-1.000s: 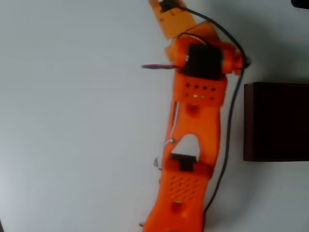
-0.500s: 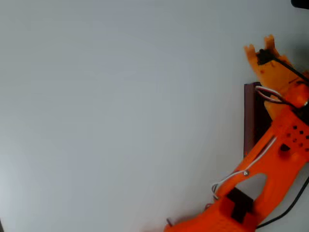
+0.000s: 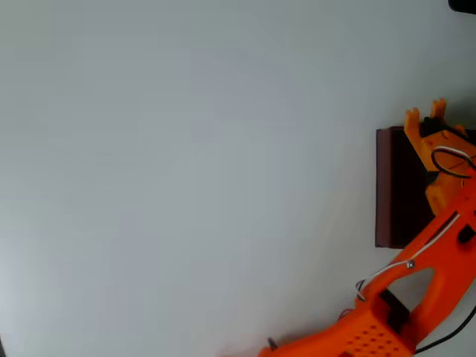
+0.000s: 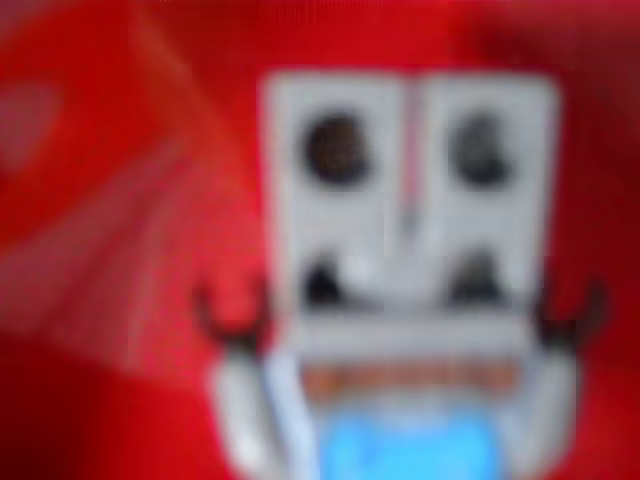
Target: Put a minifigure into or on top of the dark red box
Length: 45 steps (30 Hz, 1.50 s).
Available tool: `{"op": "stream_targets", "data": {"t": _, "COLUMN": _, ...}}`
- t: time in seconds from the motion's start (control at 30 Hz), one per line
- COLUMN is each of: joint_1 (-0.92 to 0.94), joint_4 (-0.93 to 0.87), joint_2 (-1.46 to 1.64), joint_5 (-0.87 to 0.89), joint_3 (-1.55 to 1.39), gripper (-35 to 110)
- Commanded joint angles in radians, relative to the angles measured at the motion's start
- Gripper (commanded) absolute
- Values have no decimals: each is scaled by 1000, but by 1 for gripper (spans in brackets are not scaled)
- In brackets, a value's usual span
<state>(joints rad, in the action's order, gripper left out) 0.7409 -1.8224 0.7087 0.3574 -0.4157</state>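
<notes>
Where the orange arm [image 3: 416, 297] reaches in from the lower right of the overhead view, its gripper [image 3: 425, 117] lies over the top edge of the dark red box [image 3: 388, 186], which stands at the right edge of the pale bench [image 3: 186, 178]. The two orange fingers [image 3: 411, 117] point toward the top of the picture and stand a little apart, with a dark part between their bases. The arm's forearm and its white and black wires [image 3: 446, 160] cross the right part of the box and hide most of its dark inside; only the left wall and a strip of the interior show.

In the wrist view, very blurred, the minifigure [image 4: 405, 300] fills the middle: a pale grey blocky part with dark round marks above, a bright blue part at the bottom edge, against a red ground. The blur hides whether the fingers grip it, and whether it rests in the box or hangs above it cannot be told. In the overhead view the figure is too small or too hidden to make out.
</notes>
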Motion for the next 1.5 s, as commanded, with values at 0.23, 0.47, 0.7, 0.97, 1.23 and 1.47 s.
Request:
{"op": "stream_targets", "data": {"t": 0.23, "joint_1": -5, "joint_4": -15, "joint_2": 311, "joint_5": -21, "joint_3": -225, "gripper": 13}}
{"op": "stream_targets", "data": {"t": 0.47, "joint_1": -138, "joint_4": 117, "joint_2": 874, "joint_5": -35, "joint_3": -765, "gripper": 1}}
{"op": "stream_targets", "data": {"t": 0.7, "joint_1": -506, "joint_4": 466, "joint_2": 1689, "joint_5": -101, "joint_3": -1554, "gripper": 0}}
{"op": "stream_targets", "data": {"t": 0.97, "joint_1": -1002, "joint_4": 557, "joint_2": 2270, "joint_5": -324, "joint_3": -2022, "gripper": 0}}
{"op": "stream_targets", "data": {"t": 1.23, "joint_1": -1295, "joint_4": 515, "joint_2": 2648, "joint_5": -457, "joint_3": -2450, "gripper": 0}}
{"op": "stream_targets", "data": {"t": 1.47, "joint_1": -1312, "joint_4": 503, "joint_2": 2649, "joint_5": -393, "joint_3": -2589, "gripper": 0}}
